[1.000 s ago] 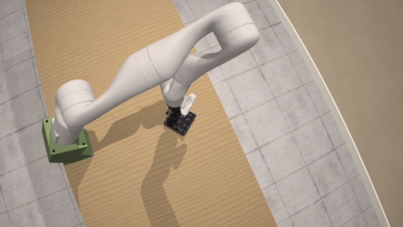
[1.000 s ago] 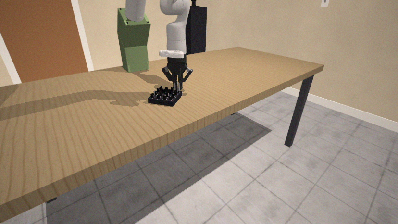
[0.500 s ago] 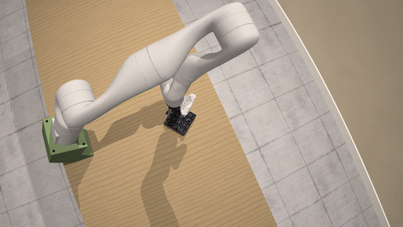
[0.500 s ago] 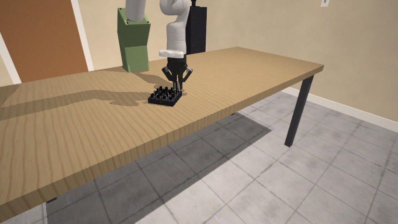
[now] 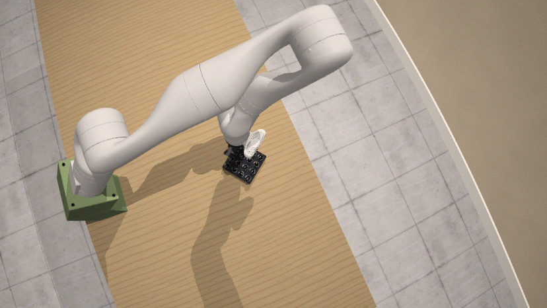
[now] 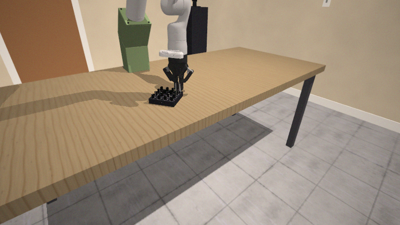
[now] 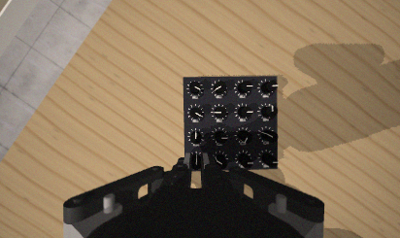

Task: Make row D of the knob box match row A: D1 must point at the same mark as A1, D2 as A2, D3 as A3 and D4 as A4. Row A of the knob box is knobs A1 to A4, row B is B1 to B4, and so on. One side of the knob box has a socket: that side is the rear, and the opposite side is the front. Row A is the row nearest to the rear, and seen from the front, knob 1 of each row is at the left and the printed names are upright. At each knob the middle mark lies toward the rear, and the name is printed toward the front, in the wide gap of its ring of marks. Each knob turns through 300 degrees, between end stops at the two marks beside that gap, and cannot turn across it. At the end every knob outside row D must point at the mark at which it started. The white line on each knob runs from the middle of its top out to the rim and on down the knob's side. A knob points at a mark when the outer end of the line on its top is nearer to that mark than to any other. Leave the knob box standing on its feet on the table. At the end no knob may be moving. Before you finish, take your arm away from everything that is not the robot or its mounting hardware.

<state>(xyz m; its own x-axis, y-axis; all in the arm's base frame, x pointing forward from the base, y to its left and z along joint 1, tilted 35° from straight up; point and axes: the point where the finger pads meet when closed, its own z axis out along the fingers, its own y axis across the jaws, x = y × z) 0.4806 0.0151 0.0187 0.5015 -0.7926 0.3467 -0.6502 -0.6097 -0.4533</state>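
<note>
1. Your target, the small black square knob box (image 7: pixel 230 121) with its four-by-four grid of white-lined knobs, stands flat on the light wooden surface (image 6: pixel 88 128), roughly mid-surface and well in from every edge.
2. The corner knob (image 7: pixel 195 158) nearest the wrist camera, at the near left of the grid, is the one in hand; its white line points about straight up in the wrist view. You cannot tell from these views whether this row is D; no socket or printed name is legible.
3. The dark two-finger gripper (image 7: pixel 196 168) hangs upright over that corner. Its fingers (image 6: pixel 178 86) are drawn nearly together, pinching the corner knob.
4. Risks, as I judge them: the neighbouring knob (image 7: pixel 219 157) sits just beside the fingers, so a wide twist could brush it off its mark. Driving into an end stop could make the fingers slip or drag the box across the surface.
5. Releasing while twisting could leave the knob moving.
</note>
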